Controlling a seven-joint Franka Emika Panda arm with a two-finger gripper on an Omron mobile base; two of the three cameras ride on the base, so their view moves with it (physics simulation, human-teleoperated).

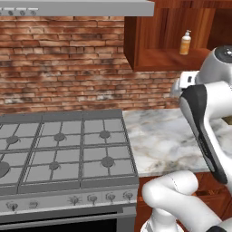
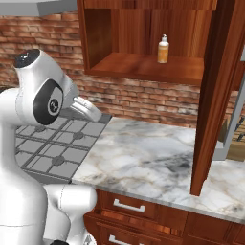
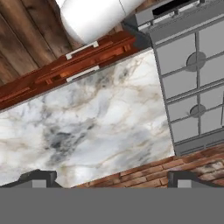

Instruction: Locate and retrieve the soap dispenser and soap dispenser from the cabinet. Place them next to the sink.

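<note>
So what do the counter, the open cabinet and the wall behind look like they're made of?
Counter: polished marble or an imitation, white with grey and tan veins. Open cabinet: reddish-brown wood, visible grain, slight sheen. Wall: rough red brick with pale mortar lines.

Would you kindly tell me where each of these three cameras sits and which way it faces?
Left base view: behind the arm's left, facing the grey gas stove, red brick wall and reddish-brown open wall cabinet holding an orange pump bottle with a white head; white arm at right.
Right base view: behind its right, facing the same cabinet, bottle and white marble counter; arm at left.
Hand view: on the hand, looking down at the counter and stove; open gripper at the bottom.
All three share the counter and stove.
</note>
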